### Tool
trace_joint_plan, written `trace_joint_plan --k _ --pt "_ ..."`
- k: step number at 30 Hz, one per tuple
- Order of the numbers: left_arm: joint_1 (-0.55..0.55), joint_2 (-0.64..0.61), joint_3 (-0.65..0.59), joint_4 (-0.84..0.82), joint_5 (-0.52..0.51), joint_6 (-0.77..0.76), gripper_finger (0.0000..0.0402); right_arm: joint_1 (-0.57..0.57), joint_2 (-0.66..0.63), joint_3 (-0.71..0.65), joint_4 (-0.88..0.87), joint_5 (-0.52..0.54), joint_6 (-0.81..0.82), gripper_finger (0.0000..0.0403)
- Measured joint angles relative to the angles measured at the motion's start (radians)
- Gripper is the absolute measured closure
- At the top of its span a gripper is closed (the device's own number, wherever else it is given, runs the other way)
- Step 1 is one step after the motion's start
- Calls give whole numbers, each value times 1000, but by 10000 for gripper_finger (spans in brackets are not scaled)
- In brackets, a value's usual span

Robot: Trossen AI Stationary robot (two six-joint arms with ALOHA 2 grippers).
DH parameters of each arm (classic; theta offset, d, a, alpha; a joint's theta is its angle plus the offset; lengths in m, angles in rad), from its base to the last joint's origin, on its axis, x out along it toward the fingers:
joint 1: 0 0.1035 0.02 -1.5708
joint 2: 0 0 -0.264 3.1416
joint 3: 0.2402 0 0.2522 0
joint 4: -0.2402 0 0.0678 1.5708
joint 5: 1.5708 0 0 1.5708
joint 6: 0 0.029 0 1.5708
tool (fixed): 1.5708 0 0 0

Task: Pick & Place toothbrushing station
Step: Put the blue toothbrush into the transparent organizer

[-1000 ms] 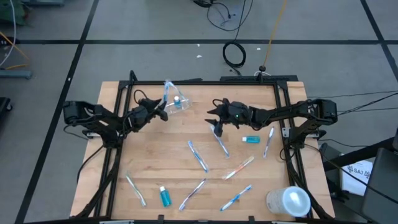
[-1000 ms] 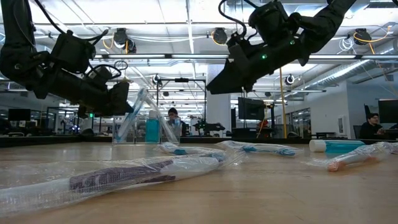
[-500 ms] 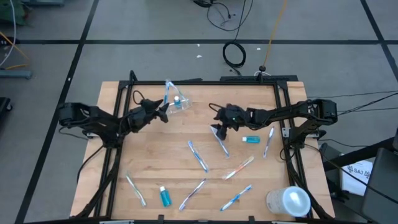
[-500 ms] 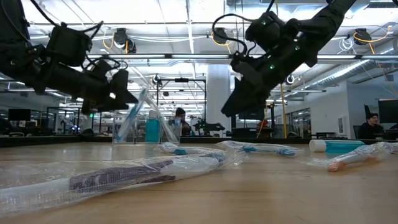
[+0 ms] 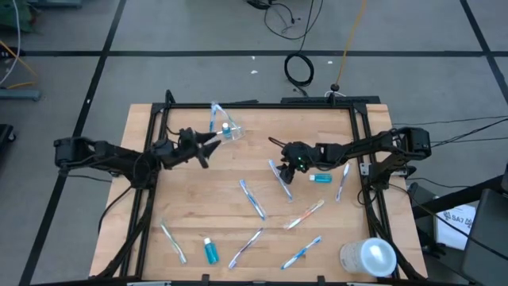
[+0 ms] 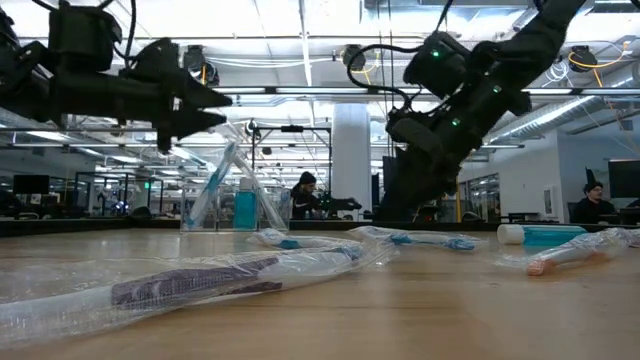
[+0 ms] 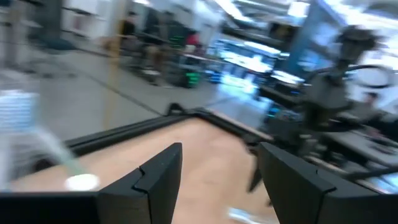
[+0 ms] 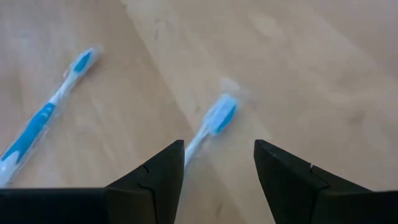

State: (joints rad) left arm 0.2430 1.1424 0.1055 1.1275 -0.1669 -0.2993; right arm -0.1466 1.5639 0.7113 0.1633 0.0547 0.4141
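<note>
The clear cup [image 5: 225, 129] stands at the table's far side with a blue toothbrush and a teal tube in it; it also shows in the low view [image 6: 236, 196]. My left gripper [image 5: 213, 143] is open and empty, level, raised beside the cup on its left. My right gripper [image 5: 277, 168] is open, pointing down, low over the head end of a blue-and-white toothbrush [image 8: 219, 117] lying flat on the table [image 5: 281, 181]. Its fingers stand on either side of the neck without touching it. Several more wrapped toothbrushes and two teal tubes [image 5: 321, 178] [image 5: 210, 251] lie on the table.
A larger whitish cylinder [image 5: 369, 257] stands at the near right corner. Wrapped toothbrushes lie at the middle [image 5: 252, 199], near the right rail [image 5: 343, 181] and along the near edge [image 5: 173, 242] [image 5: 302, 253]. A black frame [image 5: 262, 105] rims the table. People show far behind in the low view.
My right gripper has gone down toward the toothbrush at the table's middle and tipped steeper, staying open. My left gripper has risen beside the cup and tipped to level, its arm drawn back toward the left edge. The objects have not moved.
</note>
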Motion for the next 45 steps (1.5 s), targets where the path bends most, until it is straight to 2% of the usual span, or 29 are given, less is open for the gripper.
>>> trace_joint_plan --k 3,7,12,21,25,30,34,40,45 --pt "-6 -10 0 0 69 0 183 14 0 -45 76 0 3 216" --pt "-10 -9 0 -3 48 -27 183 27 6 -106 224 10 72 216" --pt "-10 -9 0 -11 35 -80 183 64 95 -140 344 102 97 216" --pt "-10 -9 0 -57 -40 -197 183 39 260 -132 593 24 90 219" --pt "-10 -8 1 -86 -21 -206 183 11 263 -132 588 -36 94 254" --pt "-10 -8 1 -155 19 -199 183 7 264 -132 579 -50 72 333" --pt "-10 -8 1 -126 31 -196 183 9 265 -132 582 -62 57 390" --pt "-2 -9 62 -121 93 -91 183 18 269 -135 693 -67 -10 392" --pt "23 -9 179 -253 222 0 183 32 268 -135 874 -68 -75 401"
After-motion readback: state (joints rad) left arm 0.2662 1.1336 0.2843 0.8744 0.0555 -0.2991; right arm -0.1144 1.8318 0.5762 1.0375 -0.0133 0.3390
